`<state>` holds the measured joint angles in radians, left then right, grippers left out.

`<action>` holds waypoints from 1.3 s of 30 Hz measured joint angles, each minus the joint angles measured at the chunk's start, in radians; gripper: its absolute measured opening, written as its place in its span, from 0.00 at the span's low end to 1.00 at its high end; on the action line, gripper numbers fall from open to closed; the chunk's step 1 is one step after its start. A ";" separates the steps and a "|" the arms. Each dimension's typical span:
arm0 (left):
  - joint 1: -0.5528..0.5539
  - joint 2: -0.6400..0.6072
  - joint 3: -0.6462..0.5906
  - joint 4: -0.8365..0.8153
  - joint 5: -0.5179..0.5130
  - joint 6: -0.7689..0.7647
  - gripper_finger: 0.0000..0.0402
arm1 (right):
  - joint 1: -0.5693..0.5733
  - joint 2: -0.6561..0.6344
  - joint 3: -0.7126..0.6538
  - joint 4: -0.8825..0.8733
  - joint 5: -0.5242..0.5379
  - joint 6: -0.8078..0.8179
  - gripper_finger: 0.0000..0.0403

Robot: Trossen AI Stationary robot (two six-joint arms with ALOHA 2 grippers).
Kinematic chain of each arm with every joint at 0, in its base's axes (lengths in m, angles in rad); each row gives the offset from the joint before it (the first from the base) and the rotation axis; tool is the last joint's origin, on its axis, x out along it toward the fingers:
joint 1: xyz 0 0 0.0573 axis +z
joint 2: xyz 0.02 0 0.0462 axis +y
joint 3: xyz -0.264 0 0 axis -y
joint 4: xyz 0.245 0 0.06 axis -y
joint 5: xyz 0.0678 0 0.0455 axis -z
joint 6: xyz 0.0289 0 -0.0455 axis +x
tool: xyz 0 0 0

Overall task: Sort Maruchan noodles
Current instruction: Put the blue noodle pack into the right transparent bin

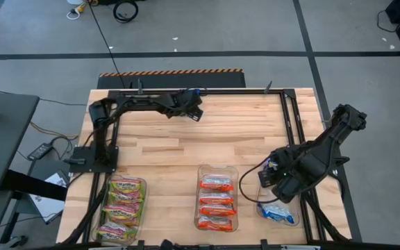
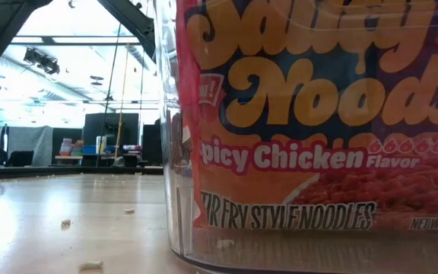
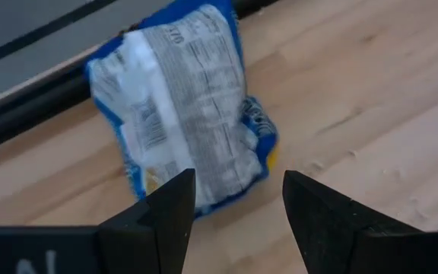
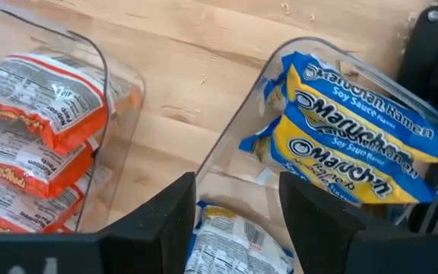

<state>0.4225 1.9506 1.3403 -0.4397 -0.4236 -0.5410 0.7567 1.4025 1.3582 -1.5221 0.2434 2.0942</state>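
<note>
- Both grippers' fingers are spread and hold nothing: the left gripper [image 3: 233,221] hovers just short of a blue-and-yellow packet [image 3: 185,114] at the table's far edge, likely lining up a grasp; the right gripper [image 4: 234,221] hangs above the right bin [image 4: 242,144].
- Wooden table [image 1: 207,135], bare mid-surface.
- Three clear bins separate colours: green-yellow packets [image 1: 120,208] left, orange-red packets [image 1: 216,203] middle, blue-and-yellow packets [image 4: 341,144] right.
- The black frame rail [image 3: 29,114] beside the stray packet may crowd the fingers.
</note>
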 joint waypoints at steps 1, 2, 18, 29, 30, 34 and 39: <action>0.001 0.008 0.000 0.001 -0.007 -0.002 0.51 | -0.007 0.000 0.000 0.003 -0.001 -0.011 0.48; 0.004 0.014 0.001 0.010 -0.010 -0.002 0.51 | -0.013 0.000 0.000 0.005 -0.001 -0.024 0.48; -0.021 0.143 0.002 0.034 -0.045 0.024 0.43 | -0.048 0.000 0.001 0.148 -0.001 -0.131 0.48; -0.002 -0.002 -0.006 -0.164 0.124 0.134 0.07 | -0.082 0.000 0.135 0.183 0.394 -0.926 0.47; -0.002 -0.045 -0.005 -0.174 0.171 0.134 0.07 | -0.091 0.000 0.146 0.192 0.414 -1.026 0.47; -0.018 -0.231 -0.004 -0.170 0.410 0.164 0.07 | -0.152 0.000 0.185 0.246 0.441 -1.412 0.47; -0.081 -0.402 -0.002 -0.041 0.701 0.185 0.07 | -0.225 0.000 0.264 0.367 0.471 -1.891 0.47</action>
<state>0.3419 1.5482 1.3379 -0.4810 0.2775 -0.3563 0.5321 1.4025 1.6220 -1.1553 0.7146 0.2031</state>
